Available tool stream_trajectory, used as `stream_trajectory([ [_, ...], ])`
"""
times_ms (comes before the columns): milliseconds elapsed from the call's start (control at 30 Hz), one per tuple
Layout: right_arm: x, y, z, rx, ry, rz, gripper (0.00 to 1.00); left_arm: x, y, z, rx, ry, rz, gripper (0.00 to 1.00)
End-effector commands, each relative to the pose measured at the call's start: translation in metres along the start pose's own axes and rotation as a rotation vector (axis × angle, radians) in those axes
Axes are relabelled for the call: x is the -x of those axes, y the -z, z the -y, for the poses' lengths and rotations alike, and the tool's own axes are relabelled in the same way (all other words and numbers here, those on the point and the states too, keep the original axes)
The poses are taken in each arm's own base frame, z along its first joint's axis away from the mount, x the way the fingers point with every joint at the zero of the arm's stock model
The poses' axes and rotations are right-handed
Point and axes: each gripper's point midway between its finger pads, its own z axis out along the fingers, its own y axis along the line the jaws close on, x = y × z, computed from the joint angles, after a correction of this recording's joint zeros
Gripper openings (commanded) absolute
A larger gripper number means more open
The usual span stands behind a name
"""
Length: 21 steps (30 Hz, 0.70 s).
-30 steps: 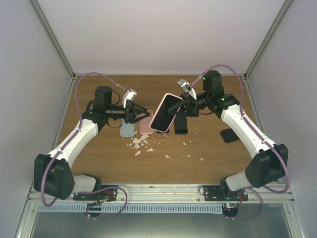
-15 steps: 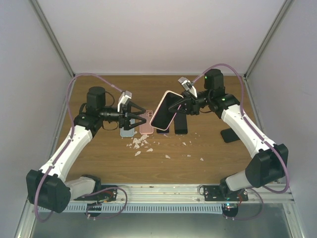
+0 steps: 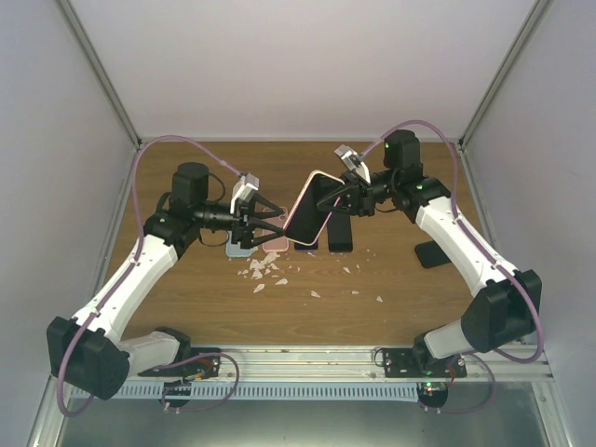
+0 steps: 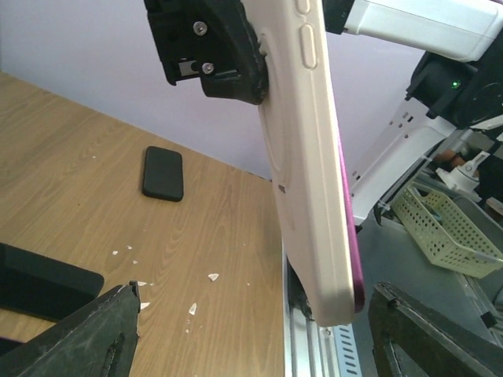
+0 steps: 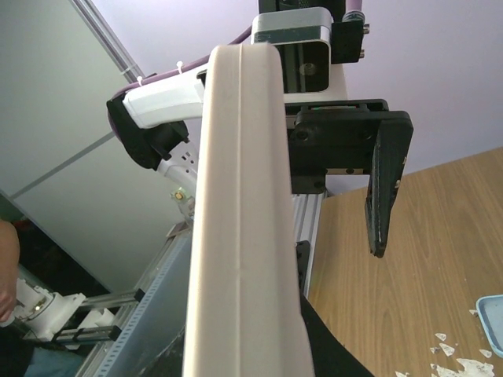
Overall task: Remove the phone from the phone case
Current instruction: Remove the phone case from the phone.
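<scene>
- White scraps (image 3: 265,272) lie scattered on the desk (image 3: 400,312) around its middle. Just beyond them are a pale blue case (image 3: 238,247), a pink case (image 3: 273,242) and a dark handset (image 3: 341,238), all lying flat.
- Above these, clear of the desk, the left fingers (image 3: 272,220) are spread wide and hold nothing. The wrist views show the lower end of the cased phone standing between them, not visibly touched.
- The phone (image 3: 312,207) is tilted in the air over the desk's middle, still seated in its pale phone case (image 4: 302,157). Only a thin magenta edge shows along the case's lip.
- Farther on, the right fingers (image 3: 347,199) are clamped tight on the phone case at its upper end.
- Risk: if the left fingers close across the whole cased phone rather than on the case lip alone, pulling would drag both together. It could also twist the phone out of the right grip, dropping it among the scraps.
- A second ago the left fingers were narrower and close by the phone's lower edge. They then drew back toward the left edge, and now reach in again, opened wider. The phone and right arm have barely shifted.
</scene>
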Motion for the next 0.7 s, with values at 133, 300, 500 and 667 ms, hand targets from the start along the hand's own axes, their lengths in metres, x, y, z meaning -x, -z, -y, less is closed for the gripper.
stream_trajectory([
  [133,0.005,0.003,-0.033,0.127,0.058,-0.008,0.01,0.006,-0.001,-0.011,0.066,-0.042,0.005,0.78],
  [300,0.005,0.003,-0.039,0.155,0.065,-0.01,0.0,-0.001,-0.001,-0.02,0.105,-0.027,-0.007,0.78],
  [500,0.005,0.003,-0.048,0.197,0.077,-0.009,0.01,-0.019,-0.004,-0.043,0.157,0.043,-0.046,0.77],
  [667,0.003,0.002,-0.054,0.228,0.076,-0.009,0.01,-0.019,-0.003,-0.057,0.222,0.043,-0.048,0.75],
])
